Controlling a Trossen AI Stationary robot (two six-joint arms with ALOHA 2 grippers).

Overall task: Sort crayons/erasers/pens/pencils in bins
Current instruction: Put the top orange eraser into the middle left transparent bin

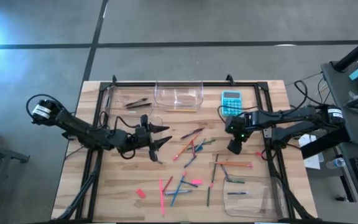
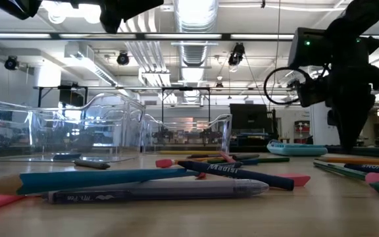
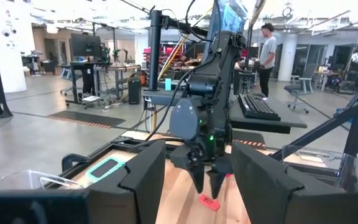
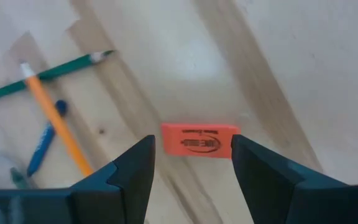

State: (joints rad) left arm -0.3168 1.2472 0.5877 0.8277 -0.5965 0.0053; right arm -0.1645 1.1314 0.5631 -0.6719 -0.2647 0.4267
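The eraser [image 4: 199, 141] under the right arm is a flat orange-pink block with a dark oval stamp and printed text, lying flat on bare wood. In the high view it can't be picked out; the spot is roughly 3 o'clock from table centre, below the turquoise calculator [image 1: 231, 102]. The right gripper [image 4: 191, 163] points straight down over it, fingers about half open either side, nothing held. The left gripper [image 1: 161, 136] hangs level near 9 o'clock, aimed across the table, fingers apart and empty.
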